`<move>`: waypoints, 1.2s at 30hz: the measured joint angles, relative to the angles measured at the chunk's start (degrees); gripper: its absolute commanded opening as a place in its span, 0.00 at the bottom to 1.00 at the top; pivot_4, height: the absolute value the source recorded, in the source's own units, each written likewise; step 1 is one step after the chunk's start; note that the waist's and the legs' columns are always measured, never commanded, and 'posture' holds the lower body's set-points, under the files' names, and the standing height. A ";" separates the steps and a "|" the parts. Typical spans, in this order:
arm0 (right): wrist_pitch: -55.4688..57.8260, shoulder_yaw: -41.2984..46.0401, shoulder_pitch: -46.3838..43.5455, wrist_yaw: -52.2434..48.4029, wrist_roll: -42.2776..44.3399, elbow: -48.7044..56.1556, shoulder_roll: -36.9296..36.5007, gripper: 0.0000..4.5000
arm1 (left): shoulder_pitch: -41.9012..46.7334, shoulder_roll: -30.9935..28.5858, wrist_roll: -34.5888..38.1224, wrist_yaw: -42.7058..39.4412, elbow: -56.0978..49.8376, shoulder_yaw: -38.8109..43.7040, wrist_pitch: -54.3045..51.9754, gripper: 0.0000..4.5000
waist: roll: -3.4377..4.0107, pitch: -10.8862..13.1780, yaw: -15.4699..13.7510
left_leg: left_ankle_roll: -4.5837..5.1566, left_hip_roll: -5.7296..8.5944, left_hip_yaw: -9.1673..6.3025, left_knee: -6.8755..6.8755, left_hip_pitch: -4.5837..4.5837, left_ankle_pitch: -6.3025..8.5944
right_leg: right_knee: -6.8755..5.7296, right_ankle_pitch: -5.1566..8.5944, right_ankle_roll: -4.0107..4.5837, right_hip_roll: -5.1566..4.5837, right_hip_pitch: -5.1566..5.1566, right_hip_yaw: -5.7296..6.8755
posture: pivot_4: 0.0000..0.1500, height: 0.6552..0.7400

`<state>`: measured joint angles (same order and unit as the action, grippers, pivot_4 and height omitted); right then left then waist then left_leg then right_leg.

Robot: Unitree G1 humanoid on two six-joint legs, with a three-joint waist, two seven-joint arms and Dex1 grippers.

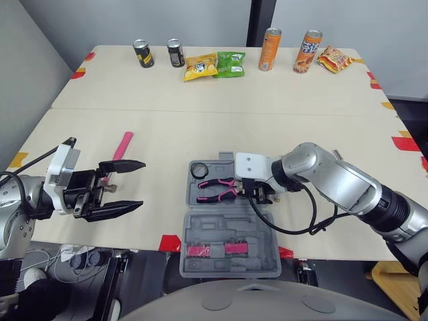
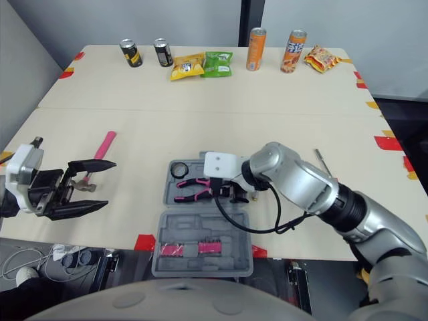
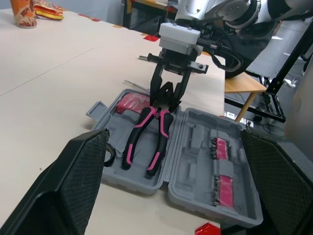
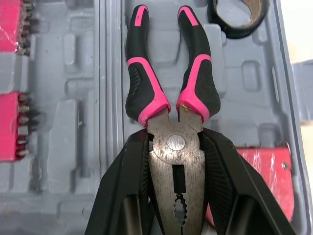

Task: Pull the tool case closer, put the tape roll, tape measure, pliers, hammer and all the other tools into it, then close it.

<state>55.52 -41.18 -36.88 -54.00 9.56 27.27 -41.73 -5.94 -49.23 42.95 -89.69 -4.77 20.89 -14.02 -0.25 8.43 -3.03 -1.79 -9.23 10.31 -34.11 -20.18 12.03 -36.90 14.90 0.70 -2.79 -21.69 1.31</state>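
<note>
Right gripper [image 1: 256,195] is clamped on the bare metal head of the pink-and-black-handled pliers [image 4: 173,132], over the far half of the open grey plastic tool case [image 1: 221,227], which sits at my edge of the pale wooden table [image 1: 267,120]. The pliers' handles look to be resting down in the tray, pointing at the black tape roll [image 1: 199,170] in the case's far left corner. I read this as the placing step for the pliers, nearly done. Next I'd spread the fingers and lift straight up so the head doesn't drag out with me. Left gripper [image 1: 142,184] hangs wide open and empty, near the pink-handled hammer [image 1: 122,146] lying on the table left of the case. That looks like the next pickup before closing the lid.
</note>
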 measured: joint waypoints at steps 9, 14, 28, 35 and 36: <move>-1.16 -1.52 0.02 0.28 -2.33 -2.32 2.81 0.23 | 0.60 0.00 -0.15 -0.13 2.84 -2.16 3.80 1.00 | -0.01 -0.01 0.09 | -0.09 -0.02 0.00 -0.06 0.04 0.02 | -0.17 0.03 0.05 0.02 -0.04 -0.03 | 1.00 1.00; -1.87 -1.98 0.58 0.35 -3.23 -4.40 4.67 0.23 | -0.33 -0.31 0.13 -0.17 3.35 -3.46 5.59 1.00 | -0.02 -0.01 0.09 | -0.11 -0.03 0.01 -0.07 0.03 0.01 | -0.17 0.04 0.06 0.02 -0.04 -0.04 | 1.00 1.00; -6.70 -1.63 3.24 -0.31 -4.78 -8.87 7.31 0.60 | -3.28 -1.01 1.80 -0.21 5.13 -4.17 9.10 1.00 | -0.04 -0.02 0.03 | -0.23 -0.06 0.03 -0.06 0.02 0.04 | -0.16 0.07 0.12 0.07 -0.08 -0.06 | 1.00 1.00; -17.00 9.52 11.52 -1.39 1.01 -8.85 8.17 0.60 | -3.07 -1.03 1.93 -0.23 6.42 -5.46 10.43 1.00 | -0.08 -0.02 -0.34 | -0.34 -0.06 0.05 -0.05 0.01 0.11 | -0.14 0.09 0.14 0.06 -0.10 -0.08 | 1.00 1.00; -18.87 11.62 13.19 -1.54 2.47 -8.86 9.11 0.60 | -3.06 -1.03 1.95 -0.23 6.62 -5.83 10.64 1.00 | -0.08 -0.02 -0.35 | -0.33 -0.07 0.05 -0.05 0.01 0.11 | -0.15 0.09 0.14 0.07 -0.10 -0.08 | 1.00 1.00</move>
<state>36.65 -29.55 -23.69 -55.54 12.02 18.41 -32.62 -9.00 -50.25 44.89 -89.92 1.86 15.05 -3.38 -0.33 8.42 -3.38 -2.13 -9.31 10.36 -34.16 -20.17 12.13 -37.04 14.99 0.84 -2.72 -21.79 1.23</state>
